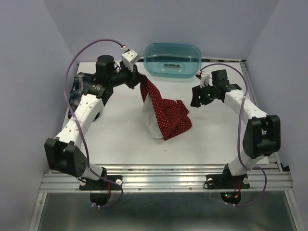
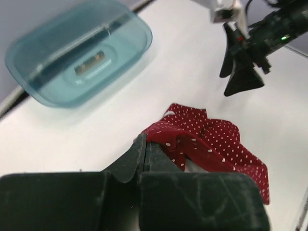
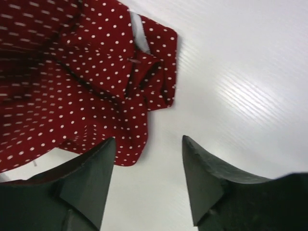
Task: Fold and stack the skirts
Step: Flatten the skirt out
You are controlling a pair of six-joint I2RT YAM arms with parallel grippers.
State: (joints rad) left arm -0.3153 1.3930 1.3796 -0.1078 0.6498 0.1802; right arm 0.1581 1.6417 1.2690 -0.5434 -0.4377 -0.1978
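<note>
The red skirt with white dots (image 1: 163,110) hangs from my left gripper (image 1: 139,79), which is shut on its top edge and holds it lifted; the lower part rests on the table with white lining showing. In the left wrist view the jaws are pressed together on the red skirt (image 2: 211,142) at my left gripper (image 2: 146,139). The plaid skirt (image 1: 79,86) lies at the far left, partly hidden under my left arm. My right gripper (image 1: 196,100) hovers open to the right of the red skirt (image 3: 72,77); nothing sits between its fingers (image 3: 148,139).
A translucent teal tub (image 1: 172,58) stands at the back centre, also seen as the tub (image 2: 77,53) in the left wrist view. The white table (image 1: 144,144) has raised metal rails at its front and right edges.
</note>
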